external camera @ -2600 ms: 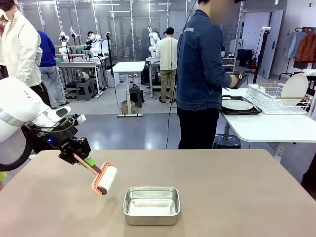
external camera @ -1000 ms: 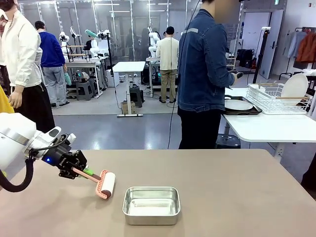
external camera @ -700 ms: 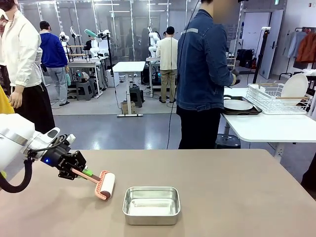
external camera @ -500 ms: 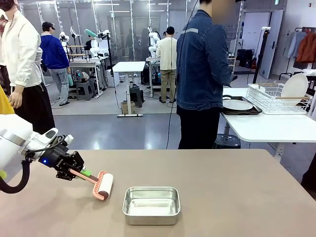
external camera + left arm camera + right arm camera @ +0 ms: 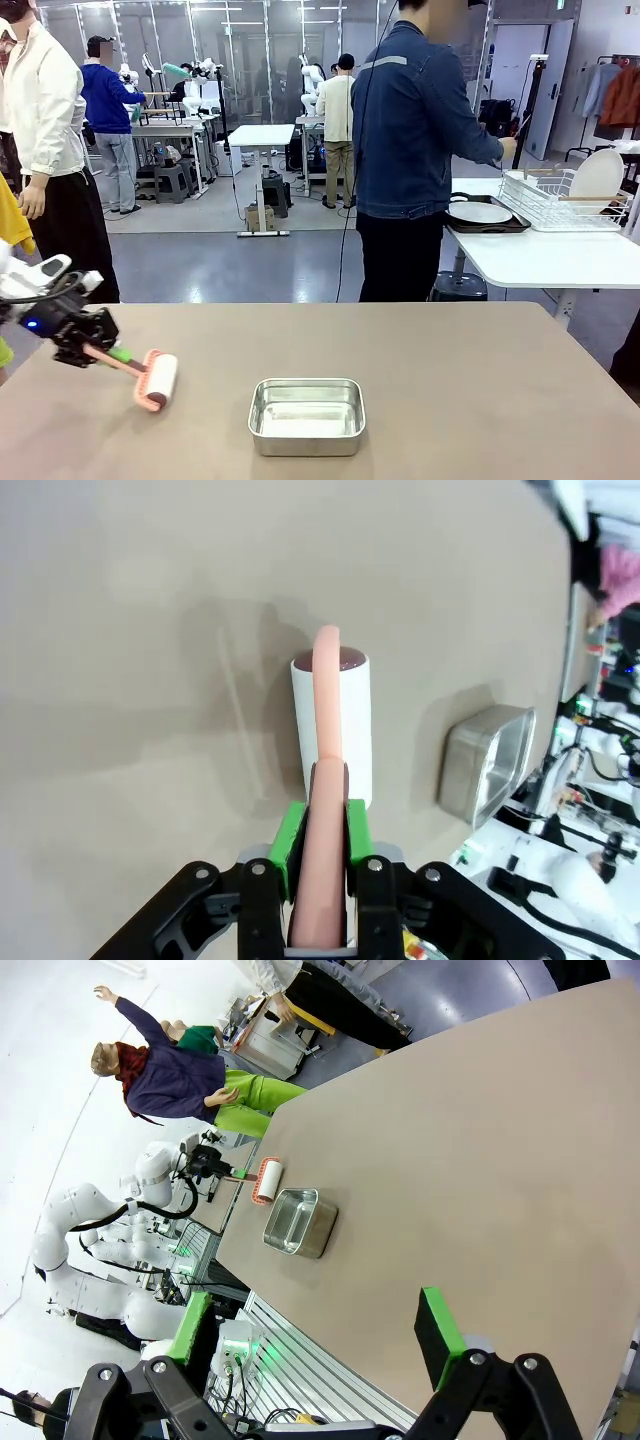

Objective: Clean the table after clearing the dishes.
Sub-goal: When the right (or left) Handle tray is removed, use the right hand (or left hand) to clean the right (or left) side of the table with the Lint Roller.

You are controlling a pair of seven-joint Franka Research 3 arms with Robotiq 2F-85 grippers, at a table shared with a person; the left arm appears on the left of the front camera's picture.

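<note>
Since the earlier frames the left arm has drawn back toward the desk's left edge, carrying the lint roller away from the steel pan, and the person in the denim jacket has reached an arm out to the wire dish rack

The beige desk fills the foreground. Behind it on the right stands a white side table bearing the rack and, beside it, a white plate lying on a dark tray. The steel pan sits near the desk's middle, toward the robot's edge

The left gripper is clamped on the pink handle of the lint roller, whose white roll lies against the desktop, well to the left of the pan; in the left wrist view the green pads pinch the handle on both sides. The right gripper hangs above the desk with its jaws spread wide, holding nothing
</note>
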